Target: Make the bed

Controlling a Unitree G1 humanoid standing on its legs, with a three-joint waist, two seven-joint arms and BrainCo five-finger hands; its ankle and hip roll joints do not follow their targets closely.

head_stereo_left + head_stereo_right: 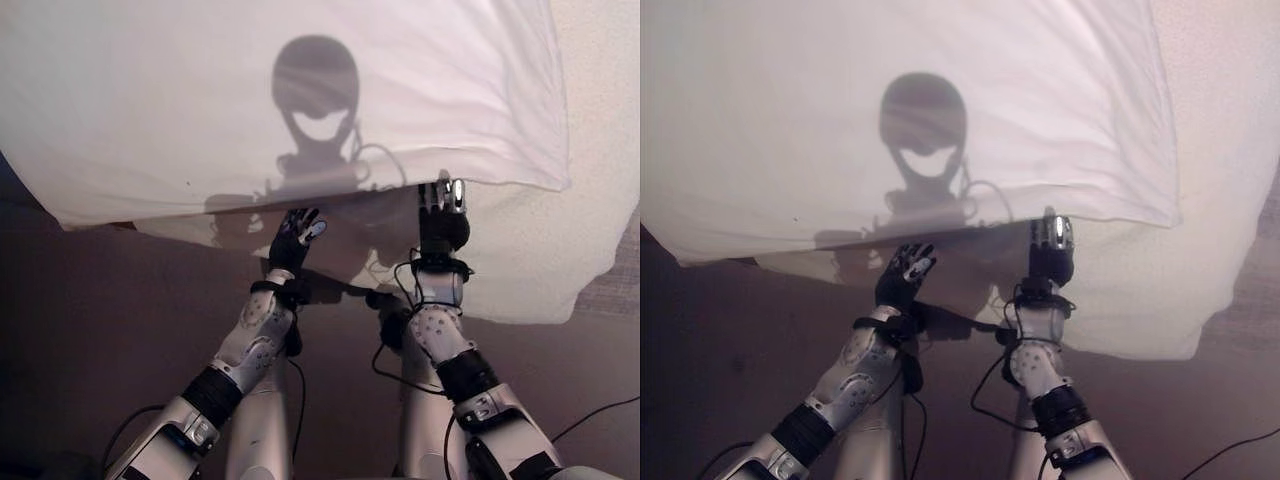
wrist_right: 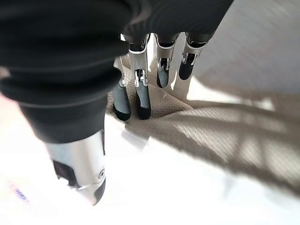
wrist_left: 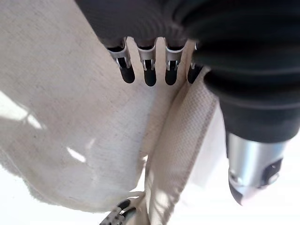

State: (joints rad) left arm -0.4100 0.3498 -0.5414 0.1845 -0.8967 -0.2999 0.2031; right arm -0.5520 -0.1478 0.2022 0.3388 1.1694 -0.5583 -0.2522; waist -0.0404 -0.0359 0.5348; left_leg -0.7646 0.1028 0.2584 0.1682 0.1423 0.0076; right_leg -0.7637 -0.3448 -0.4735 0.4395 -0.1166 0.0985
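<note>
A: Where does the bedding lie?

B: A large white smooth-cloth duvet spreads across the upper part of the head views, its near edge hanging over the side of the bed. Beneath it, lower and to the right, a cream textured woven blanket droops past that edge toward the brown carpeted floor.

A: And the robot's left hand?

B: It reaches up to the duvet's near edge, just under the overhang, left of the other hand. Its wrist view shows the fingers roughly straight and side by side, tips just over the cream weave, the thumb standing apart. They curl round nothing, so the hand reads as relaxed and empty. A hemmed fold of the blanket runs beneath them.

A: The right hand?

B: It is raised a little higher, at the line where the duvet's edge meets the blanket. In its own wrist view the fingers point down with their dark tips touching or very nearly touching the woven cloth, extended rather than closed; no cloth is pinched between fingers and thumb.

A: How do the hands stand to each other?

B: Near one another, side by side, not touching, both at the near edge of the bedding.
</note>
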